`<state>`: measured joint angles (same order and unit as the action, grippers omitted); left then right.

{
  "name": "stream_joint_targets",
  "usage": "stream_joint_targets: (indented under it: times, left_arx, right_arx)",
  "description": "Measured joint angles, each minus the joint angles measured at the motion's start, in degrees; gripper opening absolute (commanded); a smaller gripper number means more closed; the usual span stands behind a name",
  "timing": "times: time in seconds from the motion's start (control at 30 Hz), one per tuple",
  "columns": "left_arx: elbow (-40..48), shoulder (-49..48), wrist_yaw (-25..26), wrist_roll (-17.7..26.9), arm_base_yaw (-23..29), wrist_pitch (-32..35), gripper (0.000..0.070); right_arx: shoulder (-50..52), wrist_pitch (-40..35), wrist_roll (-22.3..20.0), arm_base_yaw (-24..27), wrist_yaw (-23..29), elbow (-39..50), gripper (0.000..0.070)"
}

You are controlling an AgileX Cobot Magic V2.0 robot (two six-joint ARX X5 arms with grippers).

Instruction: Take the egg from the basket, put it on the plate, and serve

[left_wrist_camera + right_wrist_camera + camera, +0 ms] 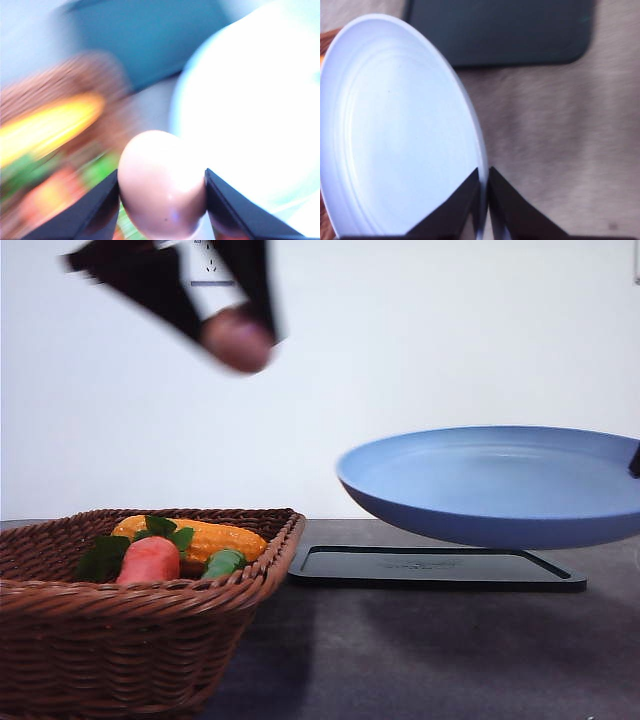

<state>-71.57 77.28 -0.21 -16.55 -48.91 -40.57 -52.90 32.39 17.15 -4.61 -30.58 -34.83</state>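
Against a plain white wall and over a dark grey table [420, 650], the egg [238, 340] hangs high above the basket [120, 640], clamped between the black fingers [100, 210] of the left gripper [236, 335]. To its right the light blue plate [500, 485] is held in the air above the black tray [430, 568], its rim pinched by the right gripper [483, 200]. Inside the basket lie a red-orange carrot [150, 560] with green leaves, a yellow corn cob [200, 537] and a small green vegetable [223, 563].
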Motion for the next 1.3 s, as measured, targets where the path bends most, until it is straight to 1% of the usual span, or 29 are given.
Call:
stream_joint_targets:
  times: [0.13, 0.23, 0.33, 0.5, 0.67, 0.93, 1.03, 1.13, 1.2, 1.3]
  left_arx:
    - [0.0, 0.9, 0.7, 2.2, -4.6, 4.6, 0.015]
    - [0.0, 3.1, 0.9, 4.0, -7.1, 5.4, 0.015]
    - [0.0, 5.9, 1.0, 5.7, -8.4, 5.5, 0.015]
    - [0.0, 9.8, 1.0, 7.9, -9.0, 5.5, 0.0151]
    - [0.0, 13.2, 1.0, 9.1, -9.0, 5.5, 0.0151]
    - [0.0, 13.9, 1.0, 9.8, -9.0, 5.6, 0.0163]
    - [0.0, 13.9, 1.0, 10.2, -9.0, 5.6, 0.0199]
    - [0.0, 13.9, 1.0, 10.5, -9.0, 5.7, 0.0227]
    - [0.0, 13.9, 1.0, 10.7, -9.0, 5.7, 0.0279]
    - [0.0, 13.9, 1.0, 10.7, -9.0, 5.7, 0.0385]
  right_arx:
    - [0.0, 0.3, 1.2, -2.9, -1.1, 0.0, 0.0]
    - [0.0, 1.0, 1.8, -4.8, -1.2, 0.0, 0.0]
    - [0.0, 1.8, 2.4, -6.4, -1.7, 0.0, 0.0]
    - [0.0, 3.6, 2.8, -8.0, -2.0, 0.0, 0.0]
    - [0.0, 4.8, 2.9, -8.1, -2.2, 0.0, 0.0]
    - [0.0, 5.6, 2.9, -8.1, -2.9, 0.0, 0.0]
    - [0.0, 5.6, 2.9, -8.1, -3.9, 0.0, 0.0]
    - [0.0, 5.6, 2.9, -8.1, -3.9, 0.0, 0.0]
    - [0.0, 5.6, 2.9, -8.1, -3.9, 0.0, 0.0]
    - [0.0, 5.6, 2.9, -8.1, -3.9, 0.0, 0.0]
